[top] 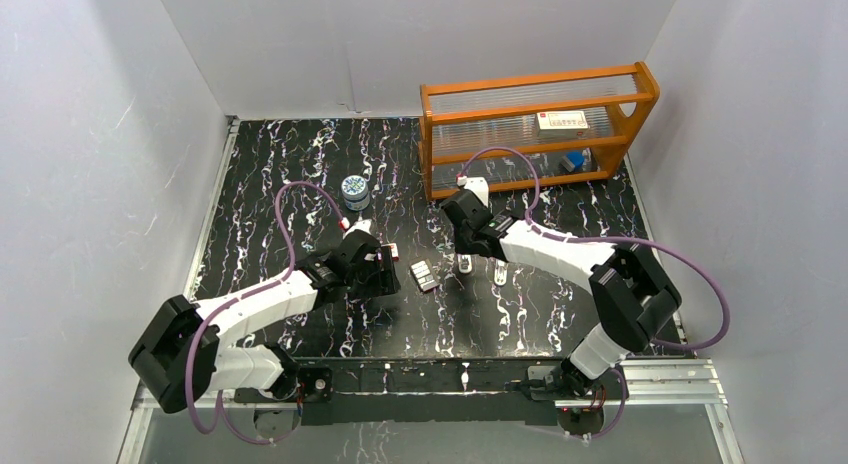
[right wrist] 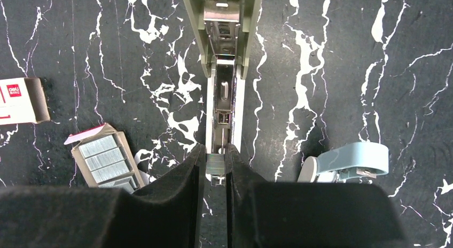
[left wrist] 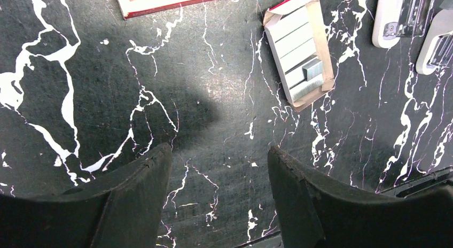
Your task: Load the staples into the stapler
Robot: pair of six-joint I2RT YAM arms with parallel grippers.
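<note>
Currently, the right jaws are clamping the staples [right wrist: 216,163] over the stapler [right wrist: 224,93] channel while the left jaws are hovering apart above the bench [left wrist: 80,125].

Black white-veined tabletop [top: 280,174] with orange rack [top: 650,89], round tin [top: 355,191], red-and-white box [right wrist: 18,101], tray [left wrist: 323,45] of staples [left wrist: 291,39], open stapler [right wrist: 224,93], light-blue piece [right wrist: 355,157].
</note>
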